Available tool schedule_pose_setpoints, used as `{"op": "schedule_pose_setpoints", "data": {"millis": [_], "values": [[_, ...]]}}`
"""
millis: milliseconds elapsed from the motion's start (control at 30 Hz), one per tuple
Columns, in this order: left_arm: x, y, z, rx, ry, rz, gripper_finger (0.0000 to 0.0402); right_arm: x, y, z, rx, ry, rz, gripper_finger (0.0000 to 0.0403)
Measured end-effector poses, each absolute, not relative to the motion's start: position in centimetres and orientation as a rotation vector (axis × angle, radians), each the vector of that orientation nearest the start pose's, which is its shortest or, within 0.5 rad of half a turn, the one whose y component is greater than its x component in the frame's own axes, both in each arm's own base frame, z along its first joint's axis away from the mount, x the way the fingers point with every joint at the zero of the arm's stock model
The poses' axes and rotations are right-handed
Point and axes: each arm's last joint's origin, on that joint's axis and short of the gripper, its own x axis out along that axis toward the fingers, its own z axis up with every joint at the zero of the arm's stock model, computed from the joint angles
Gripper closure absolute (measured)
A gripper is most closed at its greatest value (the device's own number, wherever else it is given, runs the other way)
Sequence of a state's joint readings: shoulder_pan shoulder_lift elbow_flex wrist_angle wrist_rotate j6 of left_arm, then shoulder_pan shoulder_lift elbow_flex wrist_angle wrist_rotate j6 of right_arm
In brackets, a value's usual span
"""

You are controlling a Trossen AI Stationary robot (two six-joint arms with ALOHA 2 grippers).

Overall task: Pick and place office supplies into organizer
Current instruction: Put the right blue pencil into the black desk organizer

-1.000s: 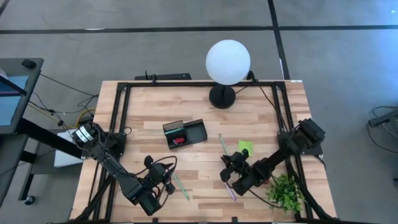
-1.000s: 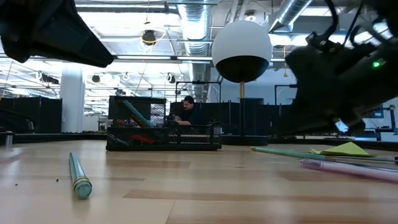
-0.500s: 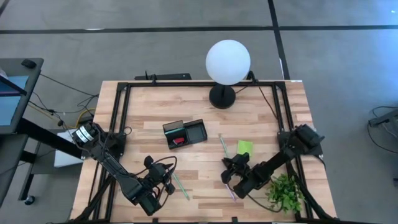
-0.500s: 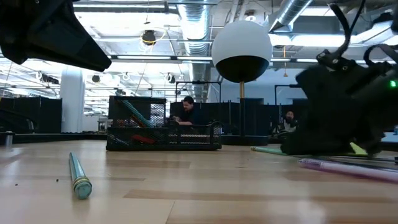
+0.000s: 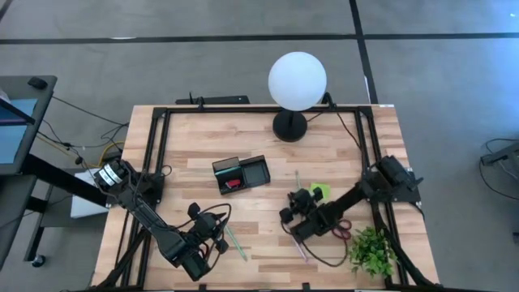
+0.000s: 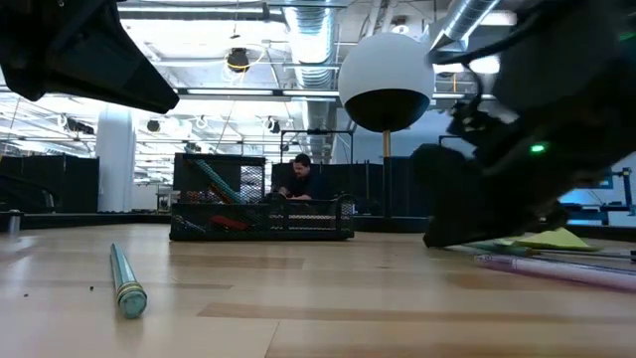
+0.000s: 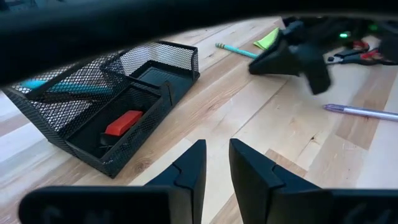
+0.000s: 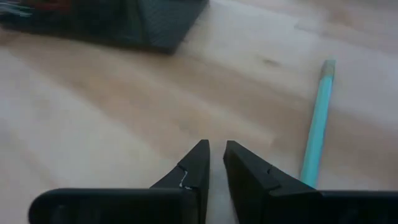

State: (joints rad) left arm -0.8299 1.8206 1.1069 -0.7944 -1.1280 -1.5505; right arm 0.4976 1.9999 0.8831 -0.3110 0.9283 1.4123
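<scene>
Just ahead of the right gripper [image 8: 212,163], whose empty fingers stand a narrow gap apart, lies bare wooden table [image 8: 124,93], with a thin teal pen [image 8: 317,121] beside it and the black mesh organizer tray [image 5: 241,173] farther ahead. Raised at the near edge, the left gripper [image 7: 214,168] waits, fingers likewise narrowly parted, empty, organizer ahead holding a small red block [image 7: 123,122].

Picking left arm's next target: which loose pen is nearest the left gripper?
The teal pen just beside the left gripper; the purple pen and the other teal pen lie by the right gripper.
</scene>
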Motion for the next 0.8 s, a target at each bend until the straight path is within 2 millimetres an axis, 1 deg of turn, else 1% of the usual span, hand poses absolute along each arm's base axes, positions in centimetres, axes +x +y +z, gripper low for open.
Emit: {"op": "schedule_pose_setpoints", "data": {"millis": [67,167,333,433,567,667,800], "values": [[23.2,-21.5,16.4,-0.203,0.405,0.710,0.0336,28.2,11.5,6.5,0.284,0.597,-0.948,0.0351],[23.2,-21.5,16.4,-0.205,0.408,0.710,0.0336,28.8,10.9,6.7,0.259,0.615,-0.930,0.0351],[23.2,-21.5,16.4,-0.206,0.411,0.709,0.0336,29.0,10.7,7.0,0.257,0.618,-0.915,0.0355],[23.2,-21.5,16.4,-0.206,0.411,0.709,0.0336,29.1,10.7,7.1,0.279,0.618,-0.909,0.0371],[23.2,-21.5,16.4,-0.212,0.408,0.709,0.0336,29.0,11.1,7.0,0.338,0.642,-0.894,0.0398],[23.2,-21.6,16.4,-0.226,0.409,0.705,0.0336,28.5,12.0,6.9,0.398,0.619,-0.894,0.0396],[23.3,-21.7,16.4,-0.222,0.420,0.692,0.0336,28.0,12.9,6.9,0.406,0.578,-0.895,0.0401]]}}
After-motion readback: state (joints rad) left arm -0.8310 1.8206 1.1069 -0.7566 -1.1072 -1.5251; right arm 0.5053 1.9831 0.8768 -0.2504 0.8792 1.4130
